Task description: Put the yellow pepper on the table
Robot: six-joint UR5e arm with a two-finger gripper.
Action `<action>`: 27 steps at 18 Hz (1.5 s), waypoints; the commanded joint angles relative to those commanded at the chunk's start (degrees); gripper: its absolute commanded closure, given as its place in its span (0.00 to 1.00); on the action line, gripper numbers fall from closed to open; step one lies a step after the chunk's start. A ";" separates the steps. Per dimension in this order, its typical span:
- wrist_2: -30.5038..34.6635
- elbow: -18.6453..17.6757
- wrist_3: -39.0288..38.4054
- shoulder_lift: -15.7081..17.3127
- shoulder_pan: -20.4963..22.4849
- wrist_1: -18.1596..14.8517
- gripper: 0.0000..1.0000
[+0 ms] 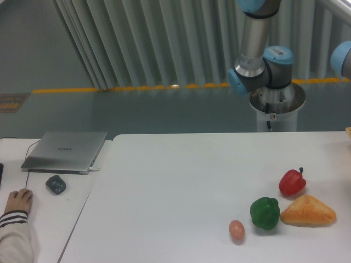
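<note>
The white table (181,181) is sitting before a ribbed grey curtain. Beside the green pepper (265,212), a red pepper (292,182), triangular bread (307,211) and an egg (236,229) are lying. No yellow pepper is showing anywhere, and the gripper is staying out of view, its fingers unreadable; judging so, placement is remaining undone.

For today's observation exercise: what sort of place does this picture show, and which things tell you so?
Probably a robotics lab or industrial test space: a robot arm on a pedestal behind a white table, yellow floor marking tape, and a laptop on a side desk.
</note>
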 joint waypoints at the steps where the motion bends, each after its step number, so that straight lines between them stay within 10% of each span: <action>1: 0.00 0.00 0.00 0.00 0.09 0.00 0.00; 15: 2.29 -3.86 -1.49 2.20 9.92 1.93 0.00; 27: 2.99 -9.58 -21.44 2.72 18.01 6.06 0.00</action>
